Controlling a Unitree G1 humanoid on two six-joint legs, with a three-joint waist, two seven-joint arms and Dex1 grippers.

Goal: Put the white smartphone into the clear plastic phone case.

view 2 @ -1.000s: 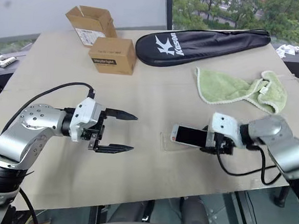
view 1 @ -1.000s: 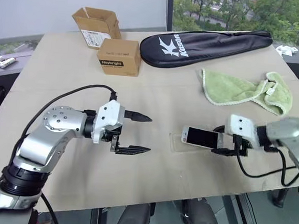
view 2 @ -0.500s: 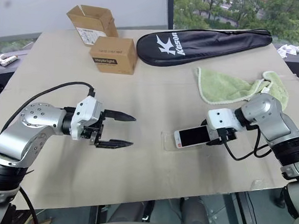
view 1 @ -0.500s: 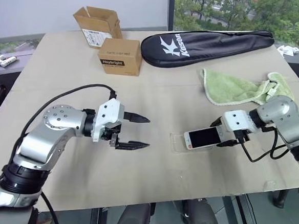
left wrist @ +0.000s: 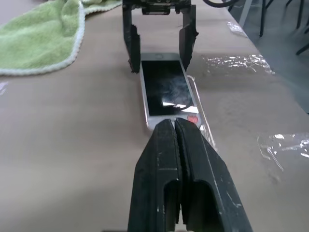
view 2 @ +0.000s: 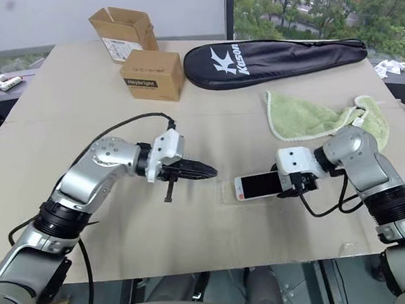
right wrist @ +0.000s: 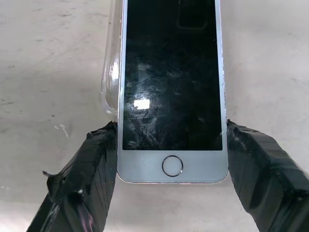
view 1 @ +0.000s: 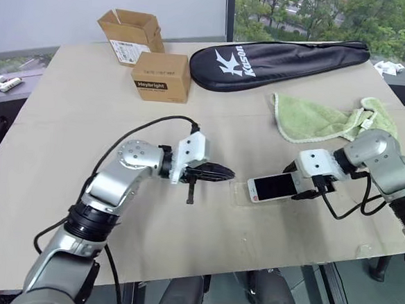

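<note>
Phone (view 1: pixel 272 189) half over case (view 1: pixel 237 194), right gripper (right wrist: pixel 171 145) pinching its sides
Left gripper (view 1: pixel 223 173) has swung in, fingers now pressed together (empty), its tip near the phone's free end, likely ready to push it home

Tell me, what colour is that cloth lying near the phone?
The cloth is light green, with a paler edge. The right eye view shows it best.

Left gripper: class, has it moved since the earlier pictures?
Yes. The left gripper moved rightward across the table, away from the Heybright box, toward the clear plastic phone case, jaws now shut.
</note>
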